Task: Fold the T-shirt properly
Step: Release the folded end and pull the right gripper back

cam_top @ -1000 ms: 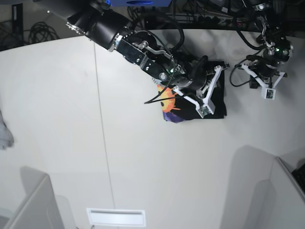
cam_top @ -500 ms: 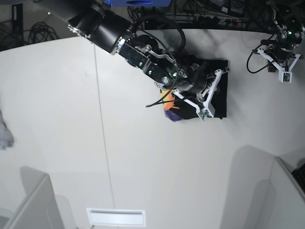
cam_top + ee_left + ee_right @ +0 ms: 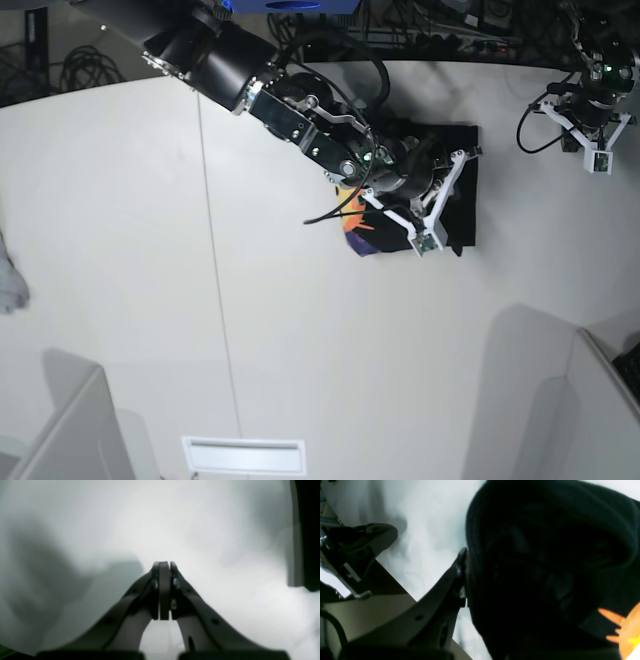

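Note:
The black T-shirt (image 3: 462, 205) lies folded small at the table's back right. A bit of its orange and purple print (image 3: 358, 228) peeks out on the left. My right gripper (image 3: 432, 205) is raised above the bundle and shut on a black fold. In the right wrist view the T-shirt (image 3: 545, 567) fills the frame against one finger (image 3: 456, 580), and the other finger is hidden by cloth. An orange patch (image 3: 628, 632) shows low right. My left gripper (image 3: 598, 140) hangs apart at the far right. The left wrist view shows my left gripper (image 3: 165, 563) shut, holding nothing, over bare table.
A small pale grey cloth (image 3: 8, 282) lies at the left edge. Grey partitions stand at the front left (image 3: 70, 430) and front right (image 3: 590, 400). A white slot (image 3: 243, 455) sits at the front edge. Cables (image 3: 420, 30) run behind the table.
My left gripper has drawn away from the T-shirt to the far back right. The right gripper has carried the black fold further over the print, so less orange shows.

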{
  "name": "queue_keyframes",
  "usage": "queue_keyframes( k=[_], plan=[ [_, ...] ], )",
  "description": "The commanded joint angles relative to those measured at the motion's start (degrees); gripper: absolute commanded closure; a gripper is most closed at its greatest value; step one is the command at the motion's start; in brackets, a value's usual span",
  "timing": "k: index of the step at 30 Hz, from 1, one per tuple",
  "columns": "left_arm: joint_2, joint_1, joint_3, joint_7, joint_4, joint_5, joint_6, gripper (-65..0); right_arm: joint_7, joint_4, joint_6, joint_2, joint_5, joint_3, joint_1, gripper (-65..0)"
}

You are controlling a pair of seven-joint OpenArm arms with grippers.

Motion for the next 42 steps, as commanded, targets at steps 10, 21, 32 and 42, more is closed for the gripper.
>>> queue_keyframes(
  k=[10, 21, 32, 42],
  plan=[
    [-0.71, 7.03, -7.92, -1.19, 9.91, -0.56, -1.83, 0.0, 1.5, -1.38, -4.33, -1.03, -0.18, 0.06, 1.23, -37.7],
    [-0.71, 4.21, -27.34, 7.6, 10.0, -0.47, -8.3, 0.0, 2.12, -1.64, -4.25, -2.61, 0.0, -5.83, 4.83, -38.1],
    [-0.71, 4.13, -30.42, 7.6, 9.83, -0.47, -8.3, 0.0, 3.97, 0.82, 9.82, -2.97, 0.17, -13.83, 7.91, -37.7],
    [-0.63, 4.13, -30.07, 7.6, 9.83, -0.47, -8.3, 0.0, 3.53, 13.48, 10.61, 4.42, 0.0, 1.11, 3.43, -14.6]
  ],
)
